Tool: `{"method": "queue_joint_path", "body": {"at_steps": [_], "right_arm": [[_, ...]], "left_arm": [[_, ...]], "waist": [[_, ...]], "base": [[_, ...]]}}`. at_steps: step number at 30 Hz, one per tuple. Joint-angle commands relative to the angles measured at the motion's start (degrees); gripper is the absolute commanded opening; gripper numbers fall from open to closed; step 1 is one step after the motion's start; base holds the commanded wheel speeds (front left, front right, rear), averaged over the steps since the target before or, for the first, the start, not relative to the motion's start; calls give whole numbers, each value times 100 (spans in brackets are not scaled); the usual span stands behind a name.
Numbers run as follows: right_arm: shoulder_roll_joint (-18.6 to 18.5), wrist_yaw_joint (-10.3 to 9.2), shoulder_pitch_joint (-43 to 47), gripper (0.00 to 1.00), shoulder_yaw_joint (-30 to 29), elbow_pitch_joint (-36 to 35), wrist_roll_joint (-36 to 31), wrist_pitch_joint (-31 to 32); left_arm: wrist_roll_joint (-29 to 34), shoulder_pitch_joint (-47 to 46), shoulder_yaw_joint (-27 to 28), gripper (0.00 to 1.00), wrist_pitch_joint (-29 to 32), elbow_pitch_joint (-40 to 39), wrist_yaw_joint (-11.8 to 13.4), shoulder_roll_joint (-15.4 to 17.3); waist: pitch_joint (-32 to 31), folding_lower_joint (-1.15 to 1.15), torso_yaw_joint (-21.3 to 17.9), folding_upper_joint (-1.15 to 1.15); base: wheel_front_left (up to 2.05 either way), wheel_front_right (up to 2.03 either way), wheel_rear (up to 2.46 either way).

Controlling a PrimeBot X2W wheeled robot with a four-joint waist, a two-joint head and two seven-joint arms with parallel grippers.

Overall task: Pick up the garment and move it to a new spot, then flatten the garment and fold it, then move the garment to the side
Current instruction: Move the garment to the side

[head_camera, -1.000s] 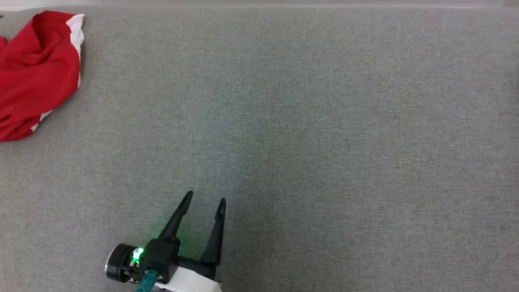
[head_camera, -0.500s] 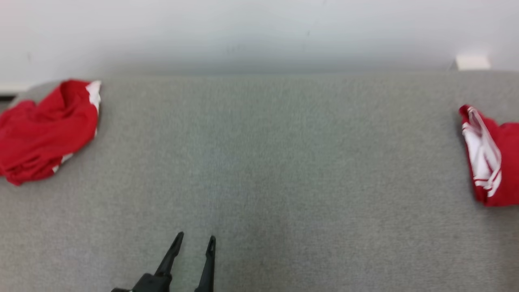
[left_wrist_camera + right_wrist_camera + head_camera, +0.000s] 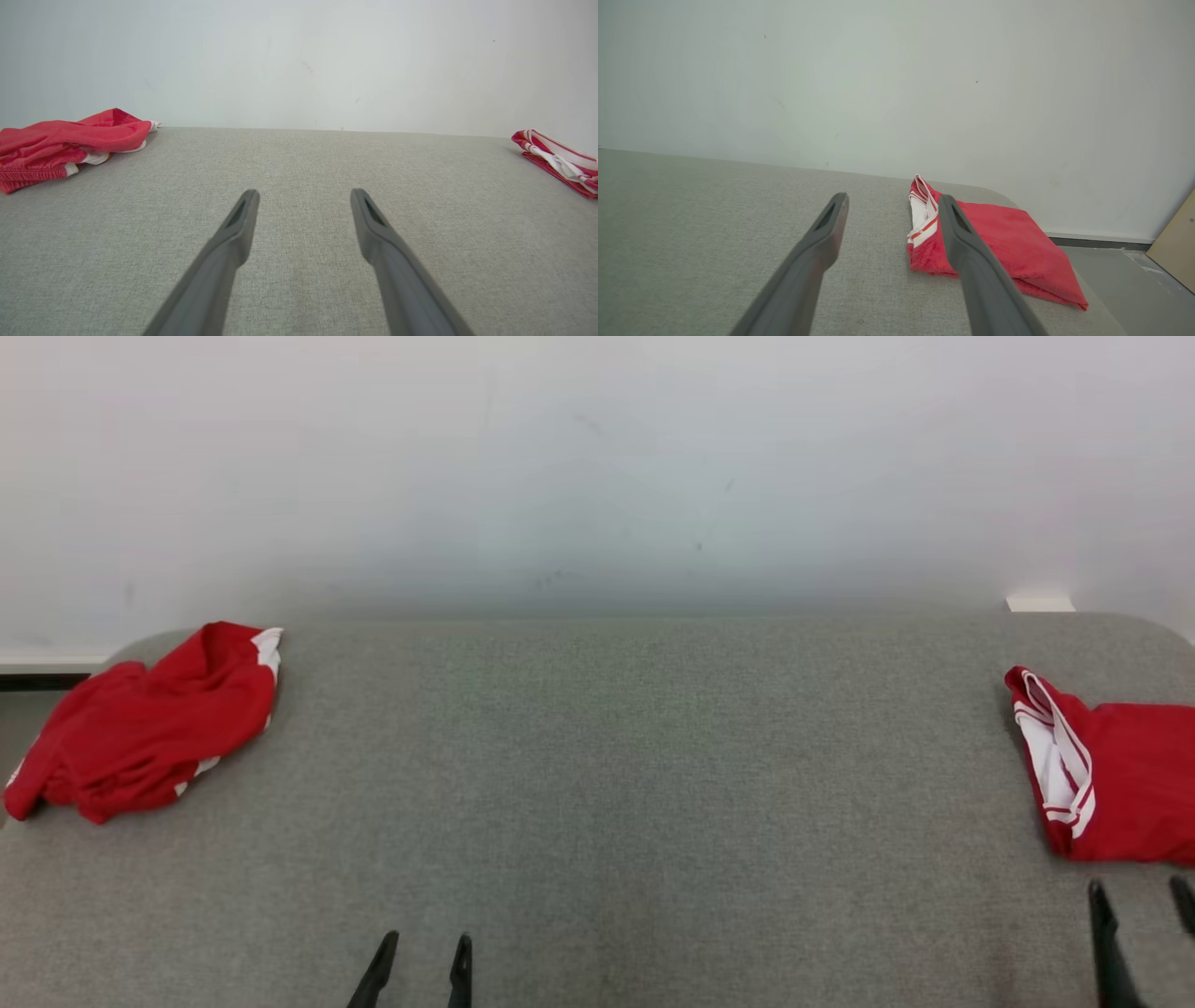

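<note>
A crumpled red garment with white trim lies at the far left of the grey padded surface; the left wrist view shows that garment too. A second red garment, folded flat with white striped trim, lies at the far right edge, and appears again in both wrist views. My left gripper is open and empty near the front edge, well apart from both garments. My right gripper is open and empty, just in front of the folded garment.
A plain white wall rises directly behind the surface. Floor and a tan board lie past the surface's rounded right end. A wide stretch of grey fabric separates the two garments.
The head camera has tilted up: the wall, the folded garment at the right and my right gripper's tips have come into view. Neither garment has moved; both grippers stay open.
</note>
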Motion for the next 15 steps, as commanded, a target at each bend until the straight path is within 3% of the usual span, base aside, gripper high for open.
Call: {"method": "queue_joint_path", "body": {"at_steps": [1,8,15], "right_arm": [[58,-15,134,100,-46,-75,-63,-12],[558,-15,582,100,90,-266,-221,-6],[534,-15,479,100,141,-165,-235,-7]], "left_arm": [[-90,91,18,100,-1,8,27,19],[-39,258,92,100,-1,34,13,19],[13,272,167,100,-1,76,-9,19]], "waist": [[-41,1,-29,0],[-137,1,-102,0],[-149,1,-80,0]], "base": [[0,0,0],[0,0,0],[0,0,0]]}}
